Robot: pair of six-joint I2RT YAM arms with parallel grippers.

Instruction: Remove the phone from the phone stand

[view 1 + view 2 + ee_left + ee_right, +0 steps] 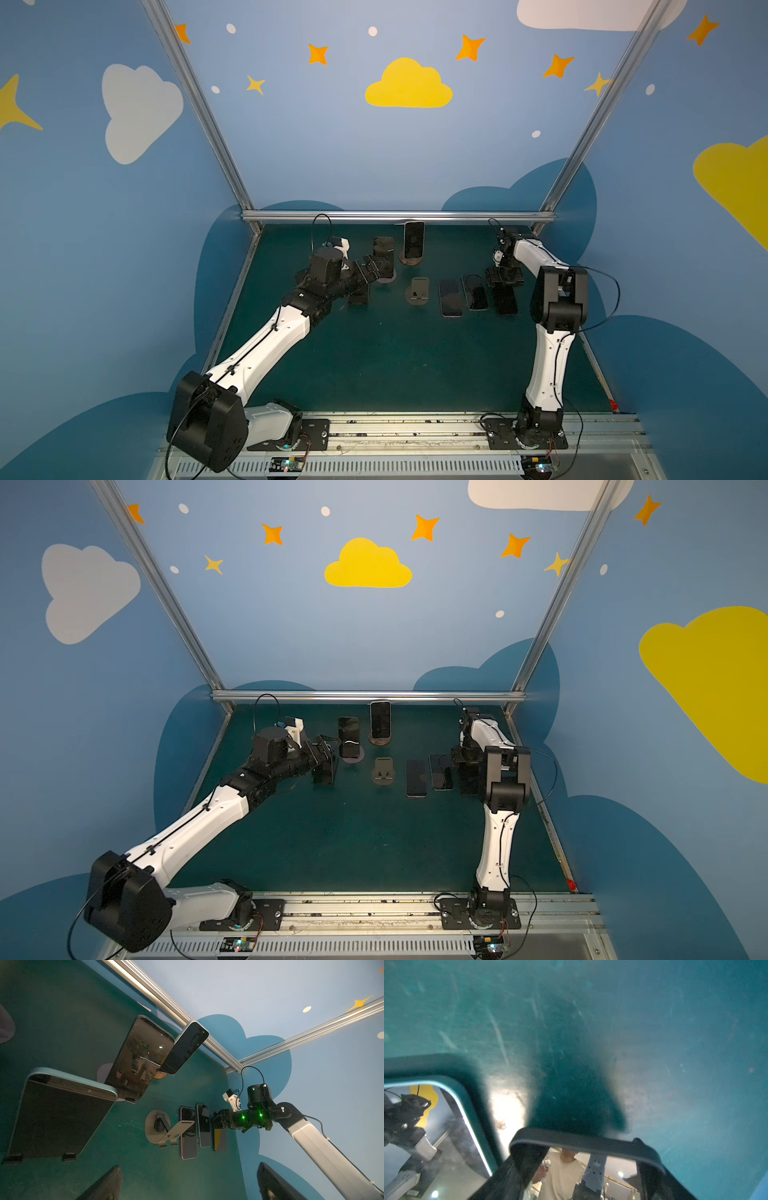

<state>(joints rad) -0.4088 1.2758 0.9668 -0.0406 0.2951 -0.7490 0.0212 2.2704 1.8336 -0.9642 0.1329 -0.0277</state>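
Where the green bench [395, 365] runs back to the metal rail [399, 216], both top views show three phones propped upright at the back left. There is a near phone [358, 296], a middle phone [383, 252] and a far phone [414, 244], the last almost against the rail. The left hand [376, 268] hangs released, jaws wide, just beside the middle phone's left edge, with the near phone just in front of it. An empty stand [417, 291] sits mid-bench. To its right a pink-rimmed phone [450, 297] and a dark phone [476, 291] lie flat, side by side, with narrow gaps. The right hand [504, 277] is down on a third flat phone [505, 298], close to the bench's right edge. The front half of the bench is open.

In the left wrist view, the left hand's fingers [104, 1184] frame bare bench with nothing between them. The near phone's lower edge sits in black clips [68, 1156].

In the right wrist view, the right hand is clenched across the third flat phone's width near its end, a finger [512, 1172] on each long side. The dark phone's rounded corner lies near, with a strip of bench between. Whether the gripped phone rests on the bench I cannot tell.
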